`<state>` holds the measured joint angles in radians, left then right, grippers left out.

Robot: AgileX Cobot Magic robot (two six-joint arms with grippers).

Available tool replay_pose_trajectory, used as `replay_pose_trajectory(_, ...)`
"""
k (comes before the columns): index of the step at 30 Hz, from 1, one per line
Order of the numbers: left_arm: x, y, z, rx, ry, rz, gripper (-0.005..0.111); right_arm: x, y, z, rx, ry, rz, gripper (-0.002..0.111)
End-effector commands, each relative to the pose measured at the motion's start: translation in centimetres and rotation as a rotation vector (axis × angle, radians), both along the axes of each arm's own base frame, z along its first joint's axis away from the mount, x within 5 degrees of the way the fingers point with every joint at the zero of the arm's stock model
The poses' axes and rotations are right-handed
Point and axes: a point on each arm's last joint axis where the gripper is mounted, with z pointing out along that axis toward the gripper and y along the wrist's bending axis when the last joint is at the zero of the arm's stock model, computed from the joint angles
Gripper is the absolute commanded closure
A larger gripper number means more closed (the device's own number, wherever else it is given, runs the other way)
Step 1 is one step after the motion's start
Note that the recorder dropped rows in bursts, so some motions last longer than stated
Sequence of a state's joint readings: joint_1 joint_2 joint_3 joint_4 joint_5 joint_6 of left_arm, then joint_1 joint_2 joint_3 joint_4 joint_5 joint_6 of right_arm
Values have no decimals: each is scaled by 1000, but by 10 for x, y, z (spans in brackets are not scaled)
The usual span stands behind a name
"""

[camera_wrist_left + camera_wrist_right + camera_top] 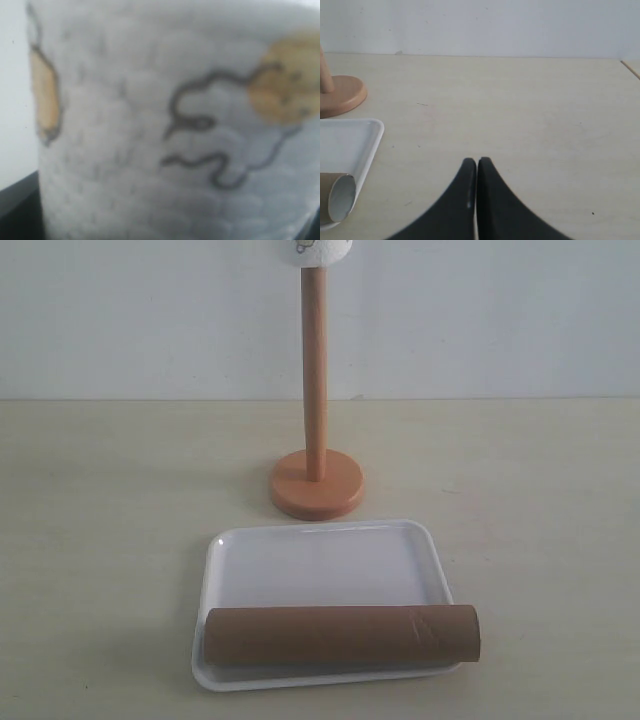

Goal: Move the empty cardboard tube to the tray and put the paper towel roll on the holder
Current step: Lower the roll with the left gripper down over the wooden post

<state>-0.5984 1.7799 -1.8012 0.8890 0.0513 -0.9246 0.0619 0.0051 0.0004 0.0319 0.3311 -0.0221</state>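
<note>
Step in hand: seat the paper towel roll (315, 252) on the holder (314, 390). The roll shows at the pole tip, at 12 o'clock from the tray (320, 560). Centre its core over the pole, then lower it vertically, since tilt would likely bind. Left claw: closed on the roll, which fills its view. Right gripper (477, 167): jaws pressed together, empty. The cardboard tube (340, 635) lies along the tray's 6 o'clock edge.

Right gripper (476, 162) hangs low, fingertips pressed tight together. Left gripper (165, 232) clamps the paper towel roll (175, 125), dark fingers (15, 210) flanking it.
</note>
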Motion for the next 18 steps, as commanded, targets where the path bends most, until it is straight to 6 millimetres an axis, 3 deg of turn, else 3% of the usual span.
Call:
replay_pose_trajectory(1,2,-7,-2,-19,-3,-28,103,0,0,1,-3,-12,-2,108)
replay_pose_trajectory(10,19,-19,-32,20,48,-34,103,0,0,1,-3,-12,-2,108)
replay_pose_trajectory(18,25,-22,-45,44,74,-22,103,0,0,1,-3,-12,-2,108)
